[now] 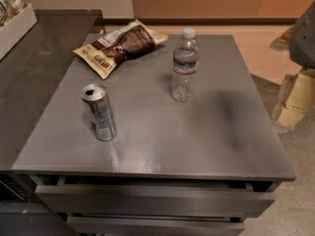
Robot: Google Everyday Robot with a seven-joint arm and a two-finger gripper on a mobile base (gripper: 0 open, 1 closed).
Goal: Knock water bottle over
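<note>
I read nothing: print on snack bag (120, 45), upper left, and water bottle (185, 65) label illegible. Gripper (294, 100) at right edge.

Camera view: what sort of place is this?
Likely an office break area: a grey counter with drawers, holding a snack bag, drink can and water bottle. The gripper is partly in view at the right edge.

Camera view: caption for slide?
Water bottle stands upright on table with can and snack bag; gripper seemingly at right edge, off the table.
</note>
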